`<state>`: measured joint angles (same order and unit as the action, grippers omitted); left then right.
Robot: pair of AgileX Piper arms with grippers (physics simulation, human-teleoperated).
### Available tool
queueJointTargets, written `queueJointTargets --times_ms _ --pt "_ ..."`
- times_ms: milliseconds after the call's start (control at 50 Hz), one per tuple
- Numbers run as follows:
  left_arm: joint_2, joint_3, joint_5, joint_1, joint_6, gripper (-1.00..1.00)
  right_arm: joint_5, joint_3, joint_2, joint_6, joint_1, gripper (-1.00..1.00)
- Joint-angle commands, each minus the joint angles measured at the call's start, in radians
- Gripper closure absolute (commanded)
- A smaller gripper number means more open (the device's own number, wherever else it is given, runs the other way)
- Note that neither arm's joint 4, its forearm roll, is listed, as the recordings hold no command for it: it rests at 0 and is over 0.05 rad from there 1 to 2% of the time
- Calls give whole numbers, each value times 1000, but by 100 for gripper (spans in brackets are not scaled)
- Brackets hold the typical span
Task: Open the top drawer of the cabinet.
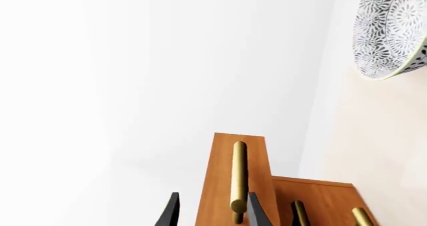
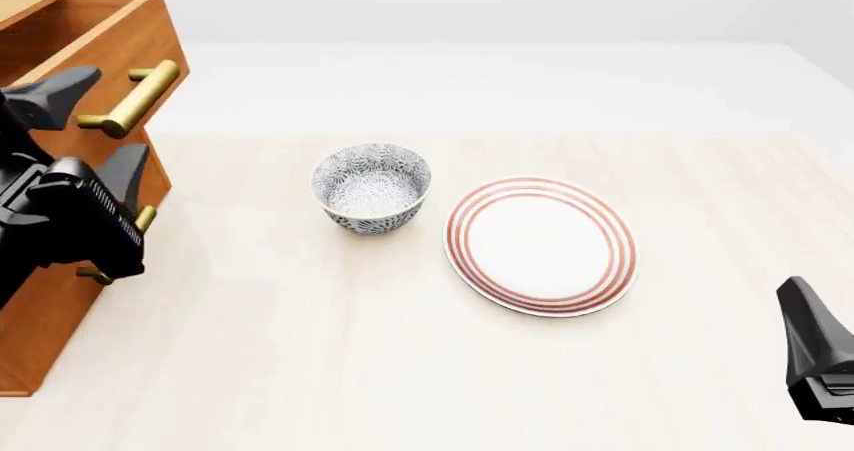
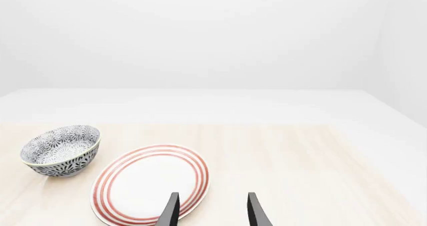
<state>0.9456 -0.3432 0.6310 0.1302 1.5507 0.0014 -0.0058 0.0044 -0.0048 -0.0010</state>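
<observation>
The orange-brown cabinet (image 2: 47, 316) stands at the table's left edge. Its top drawer (image 2: 123, 39) stands pulled out beyond the two lower drawers; its front also shows in the left wrist view (image 1: 220, 171). Its brass bar handle (image 2: 130, 99) lies between the spread fingers of my left gripper (image 2: 91, 136), which is open and not clamped on it. In the left wrist view the handle (image 1: 238, 178) sits closer to one finger of the left gripper (image 1: 212, 212). My right gripper (image 3: 212, 212) is open and empty, low at the front right (image 2: 814, 356).
A patterned bowl (image 2: 371, 186) stands mid-table and shows in the left wrist view (image 1: 390, 30). A white plate with red rings (image 2: 541, 244) lies to its right, just beyond my right fingertips (image 3: 150, 183). The lower drawers' brass handles (image 1: 300, 213) show beside the top one.
</observation>
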Motion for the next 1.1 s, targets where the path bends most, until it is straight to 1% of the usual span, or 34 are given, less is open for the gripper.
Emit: queueJointTargets --times_ms 20,100,120,160,200,220,240,280,320,360,420,440,480,540,560,580,600,620,700,720,760,820,840,860,900,920,940,980,1000,1040,1060,1100 --pt "-58 5 -50 33 -11 -100 -2 1 2 1 0 -100" --pt "-76 -6 -85 47 -29 -100 -3 1 2 1 0 -100" --pt "-90 -21 -123 46 -51 -100 -3 1 2 1 0 -100" --pt "-102 -35 -150 55 -69 -100 -3 1 2 1 0 -100" --pt "-132 -61 -225 57 -117 -100 -3 1 2 1 0 -100" --pt "-132 -61 -226 57 -117 -100 -3 1 2 1 0 -100" --pt "-150 -75 -269 56 -147 -100 -2 1 2 1 0 -100" --pt "-170 -82 -299 48 -167 -100 -2 1 2 1 0 -100" --pt "-180 -113 -358 55 -214 -100 -3 1 2 1 0 -100" --pt "-189 -141 -407 57 -244 -100 -3 1 2 1 0 -100" --pt "-197 -156 -440 59 -278 -100 -3 1 2 1 0 -100" --pt "-194 -176 -474 61 -305 -100 -4 1 3 1 0 -100" --pt "-202 -194 -509 57 -330 -100 -4 1 3 1 0 -100" --pt "-216 -210 -534 54 -342 -100 -4 1 3 1 0 -100" --pt "-212 -232 -568 55 -369 -100 -4 1 3 1 0 -100" --pt "-217 -232 -568 54 -379 -100 -4 1 3 1 0 -100" --pt "-223 -239 -590 43 -396 -100 -3 1 3 1 0 -100" --pt "-216 -246 -599 52 -405 -100 -3 1 2 1 0 -100" --pt "-219 -264 -639 37 -428 -100 -2 1 2 1 0 -100" --pt "-220 -288 -677 27 -468 -100 -1 1 1 1 0 -100" --pt "-220 -326 -725 18 -519 -100 -1 1 1 1 0 -100" --pt "-217 -339 -743 23 -539 -100 -2 1 1 1 0 -100" --pt "-222 -353 -769 6 -565 -100 -1 1 1 1 0 -100" --pt "-206 -371 -780 24 -587 -100 -1 1 1 1 0 -100" --pt "-215 -381 -809 -1 -607 -100 -1 1 1 2 -1 -100" --pt "-210 -387 -814 -2 -616 -100 -2 1 1 1 0 -100" --pt "-199 -398 -813 17 -629 -100 -1 1 1 1 0 -100" --pt "-190 -413 -839 5 -654 -100 -2 1 1 1 0 -100" --pt "-178 -434 -869 -6 -688 -100 -1 1 1 1 0 -100" --pt "-160 -456 -872 20 -714 -100 -1 1 1 1 0 -100" --pt "-167 -458 -884 -2 -719 -100 -2 1 1 1 0 -100" --pt "-150 -483 -893 9 -749 -100 -1 1 1 1 0 -100"
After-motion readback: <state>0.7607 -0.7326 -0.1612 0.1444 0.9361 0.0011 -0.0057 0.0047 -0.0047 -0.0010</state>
